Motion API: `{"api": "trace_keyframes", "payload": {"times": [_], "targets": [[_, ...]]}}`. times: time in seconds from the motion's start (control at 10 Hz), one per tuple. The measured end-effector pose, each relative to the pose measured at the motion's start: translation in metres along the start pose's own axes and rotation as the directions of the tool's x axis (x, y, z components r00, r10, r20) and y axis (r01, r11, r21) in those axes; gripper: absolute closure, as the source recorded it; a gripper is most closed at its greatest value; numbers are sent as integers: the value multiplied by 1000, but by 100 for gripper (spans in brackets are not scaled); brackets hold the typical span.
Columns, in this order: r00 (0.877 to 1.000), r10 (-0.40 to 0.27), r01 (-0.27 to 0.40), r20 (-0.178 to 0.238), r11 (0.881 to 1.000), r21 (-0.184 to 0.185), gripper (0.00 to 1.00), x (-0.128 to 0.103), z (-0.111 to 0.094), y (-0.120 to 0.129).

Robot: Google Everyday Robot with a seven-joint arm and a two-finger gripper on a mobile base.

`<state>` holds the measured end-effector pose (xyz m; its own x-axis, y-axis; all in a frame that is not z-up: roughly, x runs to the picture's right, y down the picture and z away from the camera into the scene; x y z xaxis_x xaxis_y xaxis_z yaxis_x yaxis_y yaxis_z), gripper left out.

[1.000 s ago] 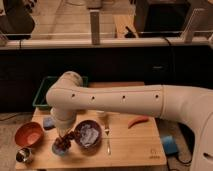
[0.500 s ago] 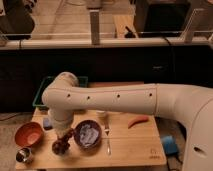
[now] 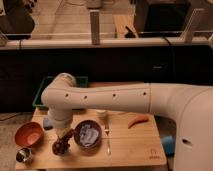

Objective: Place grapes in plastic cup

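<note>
We see a lab-like test bay: a pale wooden tabletop below a glass-panelled railing, with the robot's gripper low over the tabletop's left side.

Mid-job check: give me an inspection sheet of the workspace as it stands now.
Surface: light wooden tabletop, level.
Job's things: bunch of dark red-brown grapes held in the gripper, front left; light blue translucent plastic cup apparently inside the dark round bowl.
Clutter: orange-red bowl, small shiny metal cup, cream-white cup, fork, orange-red carrot-like piece, green tray.
Grippers: hand holding the grapes.
Cables: nothing seen.
Surroundings: dark low wall behind.
</note>
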<state>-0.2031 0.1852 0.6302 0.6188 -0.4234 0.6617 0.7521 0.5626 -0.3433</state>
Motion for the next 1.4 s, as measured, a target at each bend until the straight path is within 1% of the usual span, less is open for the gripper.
{"api": "trace_keyframes", "payload": {"times": [0.3,0.6,0.8,1.2,1.3,1.4], "targets": [[1000,15,-15,-7,1000,-27,96,7,12,-5],[999,27,-28,-27,999,-45,95,11,20,-9],[998,43,-45,-38,998,-49,82,13,24,-11],[995,82,-85,-61,995,-47,41,29,25,-5],[992,86,-90,-93,995,-44,30,30,26,-2],[988,86,-92,-126,995,-43,22,31,27,-1]]}}
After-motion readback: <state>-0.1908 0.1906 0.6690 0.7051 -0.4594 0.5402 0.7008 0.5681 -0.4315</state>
